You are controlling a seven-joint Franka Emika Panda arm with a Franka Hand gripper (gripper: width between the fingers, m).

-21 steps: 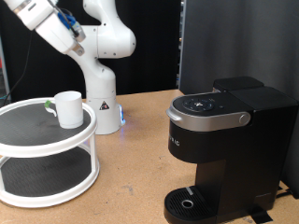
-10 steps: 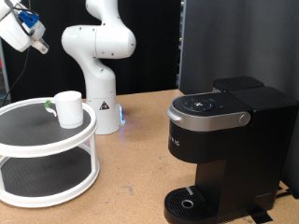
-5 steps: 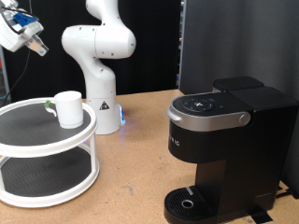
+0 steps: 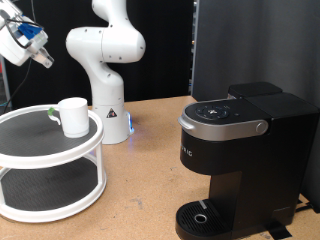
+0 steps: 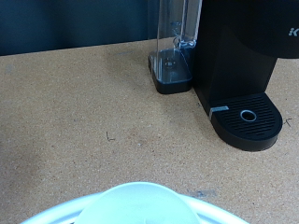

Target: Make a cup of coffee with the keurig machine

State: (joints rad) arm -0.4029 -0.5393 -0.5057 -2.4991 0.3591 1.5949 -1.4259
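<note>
The white cup (image 4: 72,116) stands upright on the top tier of a white round rack (image 4: 50,190) at the exterior view's left. The black keurig machine (image 4: 240,150) stands at the right with its lid closed and its round drip tray (image 4: 200,215) bare. My gripper (image 4: 32,45) hangs high at the top left, above and to the left of the cup, holding nothing that shows. In the wrist view the cup's top (image 5: 140,198) shows at the picture's edge, with the machine (image 5: 238,47) and its drip tray (image 5: 248,117) beyond. No fingers show there.
The arm's white base (image 4: 108,110) stands behind the rack on the brown tabletop (image 4: 150,180). The machine's clear water tank (image 5: 176,47) sits at its side. A black panel stands behind.
The arm swung from above the cup out to the exterior view's far left, then the hand drifted slightly down. Cup and machine have not moved.
</note>
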